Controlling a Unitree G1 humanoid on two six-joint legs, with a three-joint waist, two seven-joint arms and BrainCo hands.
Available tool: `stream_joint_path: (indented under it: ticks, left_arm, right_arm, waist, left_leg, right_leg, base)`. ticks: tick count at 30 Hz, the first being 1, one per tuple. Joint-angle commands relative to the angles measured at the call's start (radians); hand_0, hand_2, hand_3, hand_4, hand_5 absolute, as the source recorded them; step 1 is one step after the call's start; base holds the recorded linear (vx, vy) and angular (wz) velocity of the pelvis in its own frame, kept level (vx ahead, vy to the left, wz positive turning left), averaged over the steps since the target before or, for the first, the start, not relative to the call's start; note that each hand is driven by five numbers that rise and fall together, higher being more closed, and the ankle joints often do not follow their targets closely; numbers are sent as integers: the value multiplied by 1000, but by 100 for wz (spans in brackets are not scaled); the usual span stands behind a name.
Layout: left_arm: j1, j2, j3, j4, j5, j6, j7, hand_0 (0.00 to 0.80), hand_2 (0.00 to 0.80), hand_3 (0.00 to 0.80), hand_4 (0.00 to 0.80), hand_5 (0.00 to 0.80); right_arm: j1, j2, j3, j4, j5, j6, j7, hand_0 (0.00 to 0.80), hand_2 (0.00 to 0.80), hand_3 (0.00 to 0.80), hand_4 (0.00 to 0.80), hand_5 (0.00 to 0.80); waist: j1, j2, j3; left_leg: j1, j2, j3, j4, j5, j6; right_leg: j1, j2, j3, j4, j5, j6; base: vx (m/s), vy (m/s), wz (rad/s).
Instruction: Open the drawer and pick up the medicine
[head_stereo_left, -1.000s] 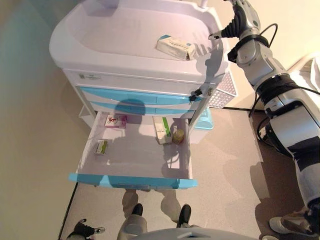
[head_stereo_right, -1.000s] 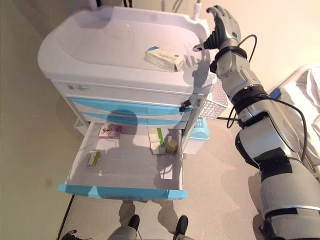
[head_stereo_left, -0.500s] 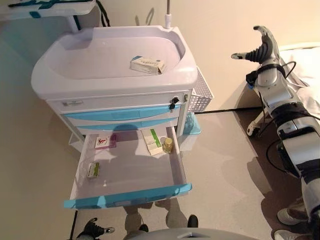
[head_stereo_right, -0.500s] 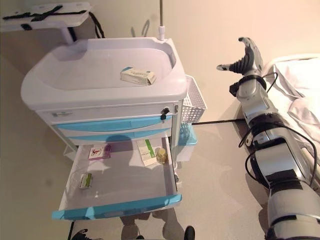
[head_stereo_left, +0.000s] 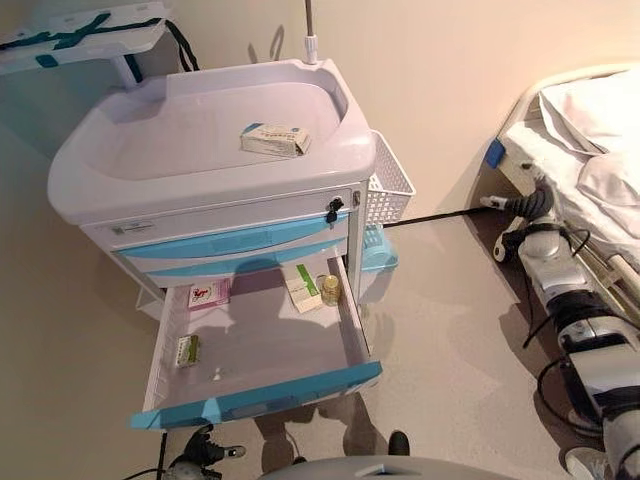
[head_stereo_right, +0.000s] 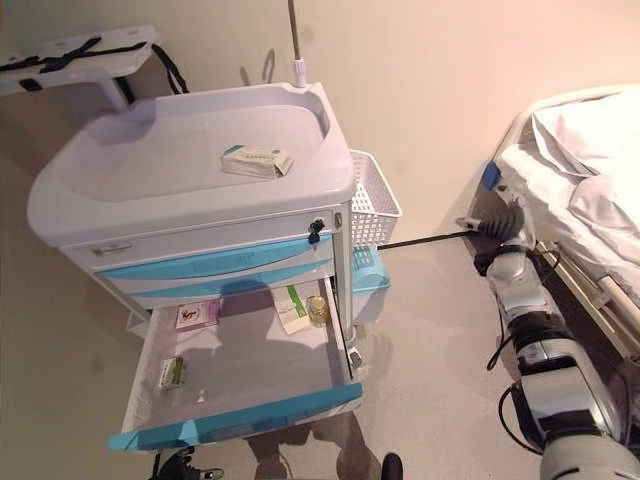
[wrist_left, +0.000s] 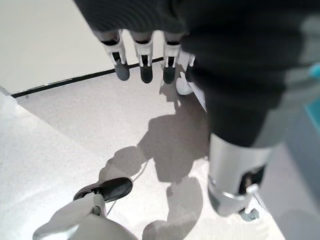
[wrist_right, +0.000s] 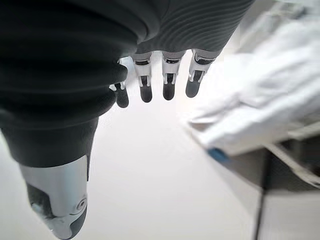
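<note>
The cart's (head_stereo_left: 200, 160) bottom drawer (head_stereo_left: 260, 392) with a light blue front stands pulled out. Inside lie a pink box (head_stereo_left: 208, 293), a green-and-white box (head_stereo_left: 302, 287), a small bottle (head_stereo_left: 329, 289) and a small green box (head_stereo_left: 187, 350). A white medicine box (head_stereo_left: 274, 139) lies on the cart's top. My right hand (head_stereo_left: 520, 205) is open and empty, low beside the bed and far right of the cart; it also shows in the right wrist view (wrist_right: 160, 75). My left hand (wrist_left: 145, 60) is open and empty, hanging over the floor.
A bed (head_stereo_left: 590, 140) with white sheets stands at the right. A white wire basket (head_stereo_left: 388, 190) hangs on the cart's right side. A black strip (head_stereo_left: 430, 217) runs along the wall's foot. An overbed table (head_stereo_left: 80, 35) is at the far left.
The camera has moved, so the whole picture has shifted. My right arm has come down from over the cart's top right corner to low beside the bed. The boxes have not moved.
</note>
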Motion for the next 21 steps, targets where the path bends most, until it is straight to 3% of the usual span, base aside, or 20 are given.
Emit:
stream_joint_path:
  ticks: [1, 21]
  left_arm:
    - [-78, 17, -27, 0, 59, -39, 1, 0, 0, 0, 0, 0]
    - [-128, 56, -25, -39, 196, -39, -68, 0, 0, 0, 0, 0]
  right_arm:
    - [-32, 4, -21, 4, 10, -40, -7, 0, 0, 0, 0, 0]
    - [427, 115, -181, -82, 49, -50, 106, 0, 0, 0, 0, 0]
  waist:
    - [-30, -29, 3]
    - [-94, 4, 29]
  left_leg:
    - [-80, -51, -15, 13, 25, 34]
    - [-70, -53, 8, 10, 23, 34]
  right_leg:
    - [71, -22, -26, 20, -82, 79]
    - [61, -22, -4, 22, -85, 79]
  base:
    - [0, 0, 0]
    - [1, -3, -2]
